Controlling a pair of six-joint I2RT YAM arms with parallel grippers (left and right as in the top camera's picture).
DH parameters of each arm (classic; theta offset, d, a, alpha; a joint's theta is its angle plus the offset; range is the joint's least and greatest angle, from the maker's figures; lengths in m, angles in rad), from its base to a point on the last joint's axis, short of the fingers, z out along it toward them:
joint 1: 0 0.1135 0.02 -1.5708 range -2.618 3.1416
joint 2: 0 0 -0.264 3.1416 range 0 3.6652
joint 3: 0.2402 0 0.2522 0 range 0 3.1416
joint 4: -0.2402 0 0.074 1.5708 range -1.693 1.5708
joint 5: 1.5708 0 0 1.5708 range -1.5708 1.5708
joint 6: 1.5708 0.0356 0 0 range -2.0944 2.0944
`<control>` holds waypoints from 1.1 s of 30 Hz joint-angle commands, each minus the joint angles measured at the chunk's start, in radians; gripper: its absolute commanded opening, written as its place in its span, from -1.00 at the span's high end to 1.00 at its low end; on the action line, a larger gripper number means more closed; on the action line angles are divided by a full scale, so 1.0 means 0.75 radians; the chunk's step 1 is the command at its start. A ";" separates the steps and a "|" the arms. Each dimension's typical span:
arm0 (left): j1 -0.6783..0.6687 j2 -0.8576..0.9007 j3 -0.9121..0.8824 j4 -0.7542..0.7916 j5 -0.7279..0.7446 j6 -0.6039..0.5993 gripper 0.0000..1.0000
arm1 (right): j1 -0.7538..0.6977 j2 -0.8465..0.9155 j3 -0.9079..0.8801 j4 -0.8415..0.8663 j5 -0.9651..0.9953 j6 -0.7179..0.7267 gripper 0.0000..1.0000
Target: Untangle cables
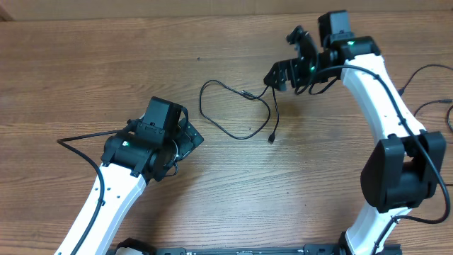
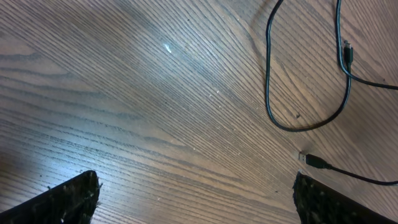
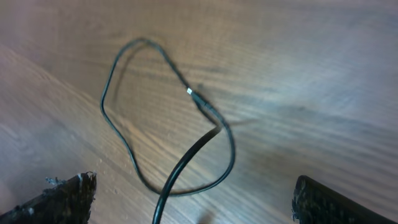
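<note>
The cables [image 1: 233,108] lie mid-table as one thin black loop with two free plugs, one lying against the cable where it crosses. From the crossing a strand rises toward my right gripper [image 1: 287,58], which hangs open just right of the loop. In the right wrist view that strand [image 3: 186,168] passes up between the wide-apart fingers [image 3: 62,199] and out of the bottom edge, with the loop [image 3: 124,137] ahead. My left gripper [image 1: 190,131] is open over bare wood left of the loop. The left wrist view has the loop [image 2: 268,93] and plug [image 2: 314,162] ahead of its fingers [image 2: 336,202].
The arms' own thicker black cables [image 1: 78,138] trail at the right edge [image 1: 432,71] and left of the left arm. The wooden table [image 1: 106,57] stretches bare to the far left. Both arm bases sit at the near edge.
</note>
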State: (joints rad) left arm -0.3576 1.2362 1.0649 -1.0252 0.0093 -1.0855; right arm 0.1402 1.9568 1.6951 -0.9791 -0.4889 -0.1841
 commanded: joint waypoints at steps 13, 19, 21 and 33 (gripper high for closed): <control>0.005 -0.018 0.000 0.002 -0.026 0.012 -0.99 | 0.117 0.109 -0.071 0.057 0.024 -0.005 -0.75; 0.005 -0.018 0.000 0.002 -0.026 0.012 -0.99 | 0.115 0.109 -0.068 0.068 0.093 0.003 0.88; 0.005 -0.018 0.000 0.002 -0.026 0.012 -0.99 | 0.115 0.102 -0.064 0.055 0.135 0.005 0.93; 0.005 -0.018 0.000 0.002 -0.026 0.012 -0.99 | 0.115 -0.062 0.324 -0.180 0.524 0.004 0.93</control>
State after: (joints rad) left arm -0.3576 1.2362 1.0649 -1.0252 0.0093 -1.0855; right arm 0.2291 2.0228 1.8145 -1.1038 -0.2337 -0.1806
